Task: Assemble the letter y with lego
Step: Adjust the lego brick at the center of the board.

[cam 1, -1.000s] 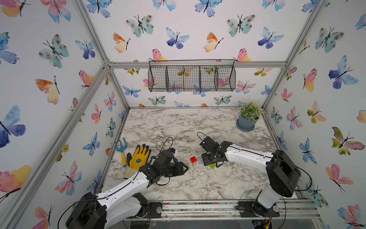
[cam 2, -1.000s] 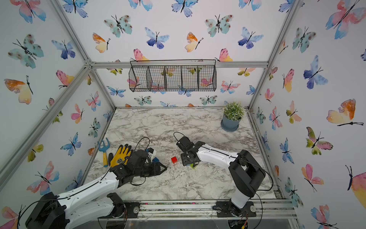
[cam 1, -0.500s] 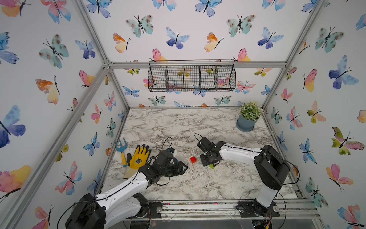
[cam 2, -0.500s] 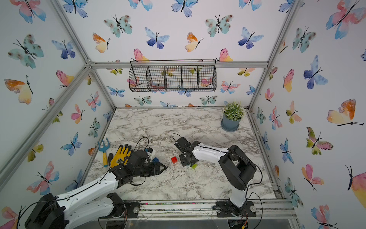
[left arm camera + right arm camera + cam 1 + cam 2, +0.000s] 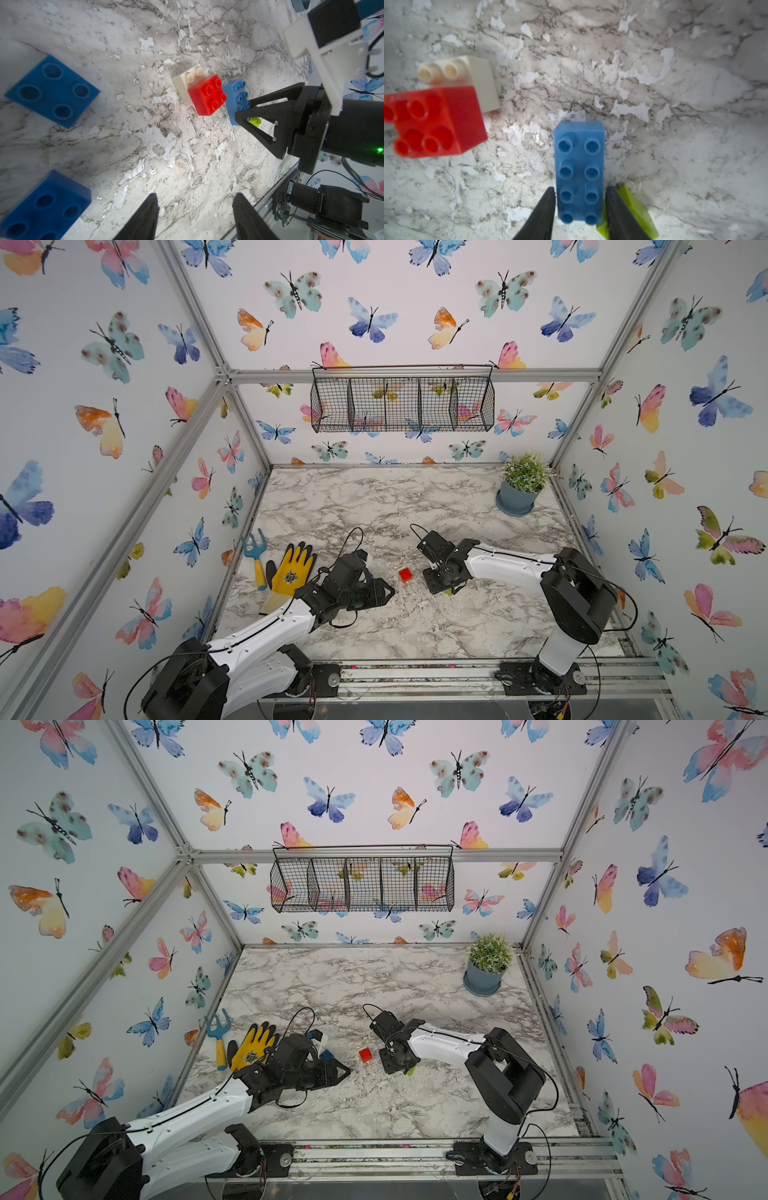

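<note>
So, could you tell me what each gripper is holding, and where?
The right gripper grips the long blue brick across its sides at one end; the left gripper is open, holding nothing.

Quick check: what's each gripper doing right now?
Left gripper: open, empty.
Right gripper: shut on the long blue studded plastic brick.

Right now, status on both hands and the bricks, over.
Right hand shut on long blue brick, green brick beside it. Left hand open, empty. Red brick on cream brick, joined.

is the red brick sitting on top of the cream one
Yes, in the left wrist view the red brick overlaps and covers part of the cream brick, leaving two cream studs showing.
</note>
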